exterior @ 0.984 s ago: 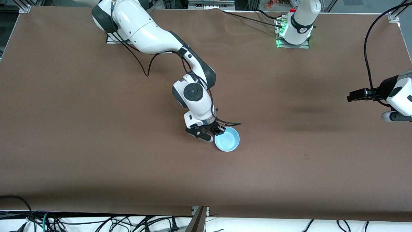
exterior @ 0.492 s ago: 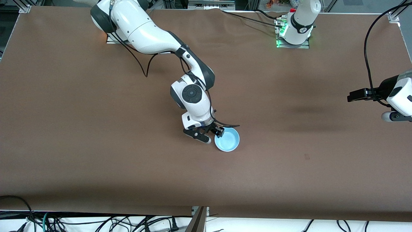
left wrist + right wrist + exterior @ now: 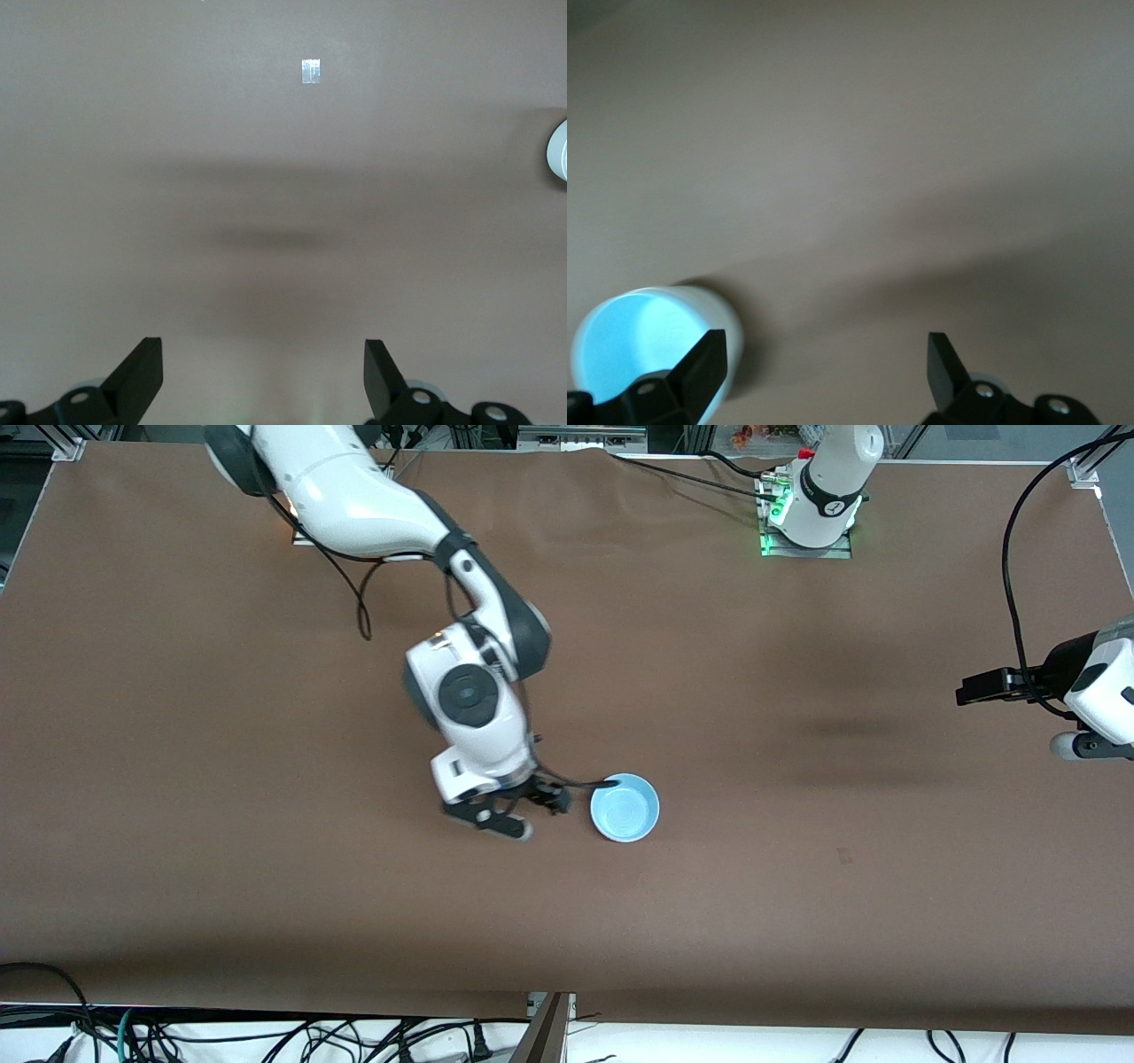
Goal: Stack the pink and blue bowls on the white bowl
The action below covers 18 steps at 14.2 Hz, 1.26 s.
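The light blue bowl [image 3: 625, 808] stands upright near the middle of the table. In the right wrist view its inside [image 3: 620, 345] is blue and the outer wall [image 3: 732, 329] around it looks white, like a white bowl under it. The pink bowl does not show. My right gripper [image 3: 528, 815] is open and empty, well above the table to the side of the blue bowl, on the side toward the right arm's end, apart from it; it also shows in the right wrist view [image 3: 824, 367]. My left gripper [image 3: 261, 372] is open and empty and waits at the left arm's end of the table [image 3: 1088, 746].
A small tape mark [image 3: 844, 856] lies on the brown table cover, toward the left arm's end from the bowl; it also shows in the left wrist view [image 3: 310, 71]. Cables hang along the table's edge nearest the front camera.
My right gripper has drawn back from the blue bowl's rim toward the right arm's end of the table. The bowl stayed in place. The left arm has not moved.
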{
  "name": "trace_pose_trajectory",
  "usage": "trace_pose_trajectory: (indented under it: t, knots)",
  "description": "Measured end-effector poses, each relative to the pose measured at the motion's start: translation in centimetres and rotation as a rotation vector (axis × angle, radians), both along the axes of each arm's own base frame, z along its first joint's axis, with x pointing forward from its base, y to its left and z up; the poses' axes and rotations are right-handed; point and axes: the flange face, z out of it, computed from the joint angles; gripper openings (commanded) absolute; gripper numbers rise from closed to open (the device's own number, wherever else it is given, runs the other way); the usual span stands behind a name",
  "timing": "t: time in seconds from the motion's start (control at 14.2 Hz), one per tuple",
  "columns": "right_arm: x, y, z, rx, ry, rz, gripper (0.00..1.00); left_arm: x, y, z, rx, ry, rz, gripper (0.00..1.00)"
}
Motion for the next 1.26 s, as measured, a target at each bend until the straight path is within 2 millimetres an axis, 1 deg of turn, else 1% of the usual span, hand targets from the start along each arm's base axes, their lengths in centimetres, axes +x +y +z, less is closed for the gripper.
trace_pose_trajectory:
  t: [0.07, 0.21, 0.28, 0.35, 0.42, 0.56, 0.7, 0.77, 0.84, 0.98, 1.12, 1.26]
  knots:
    - [0.9, -2.9, 1.7, -0.021, 0.028, 0.041, 1.0, 0.0, 0.0, 0.0, 0.0, 0.0, 0.0, 1.0]
    - [1.5, -8.6, 5.9, -0.05, 0.097, 0.132, 1.0, 0.0, 0.0, 0.0, 0.0, 0.0, 0.0, 1.0]
    - [1.4, -11.1, 8.1, -0.047, 0.116, 0.174, 1.0, 0.0, 0.0, 0.0, 0.0, -0.001, 0.0, 1.0]
    - [0.8, -13.4, 10.2, -0.046, 0.129, 0.211, 1.0, 0.0, 0.0, 0.0, 0.0, -0.001, 0.0, 1.0]
    - [-0.2, -15.7, 12.1, -0.048, 0.139, 0.244, 1.0, 0.0, 0.0, 0.0, 0.0, 0.0, 0.0, 1.0]
    - [-3.2, -20.1, 15.6, -0.059, 0.153, 0.288, 1.0, 0.0, 0.0, 0.0, 0.0, 0.0, -0.001, 1.0]
    - [-6.0, -23.8, 18.6, -0.063, 0.167, 0.319, 1.0, 0.0, 0.0, 0.0, 0.0, 0.0, -0.001, 1.0]
    - [-7.0, -25.5, 19.9, -0.061, 0.164, 0.339, 1.0, 0.0, 0.0, 0.0, 0.0, 0.0, -0.001, 1.0]
    - [-7.7, -27.0, 20.9, -0.06, 0.162, 0.357, 1.0, 0.0, 0.0, 0.0, 0.0, 0.0, -0.001, 1.0]
    - [-8.0, -29.8, 22.1, -0.059, 0.154, 0.399, 1.0, 0.0, 0.0, 0.0, 0.0, 0.0, -0.001, 1.0]
    - [-7.9, -31.5, 22.5, -0.061, 0.146, 0.421, 1.0, 0.0, 0.0, 0.0, 0.0, 0.0, -0.001, 1.0]
    - [-7.7, -32.5, 22.4, -0.063, 0.146, 0.412, 1.0, 0.0, 0.0, 0.0, 0.0, 0.0, -0.001, 1.0]
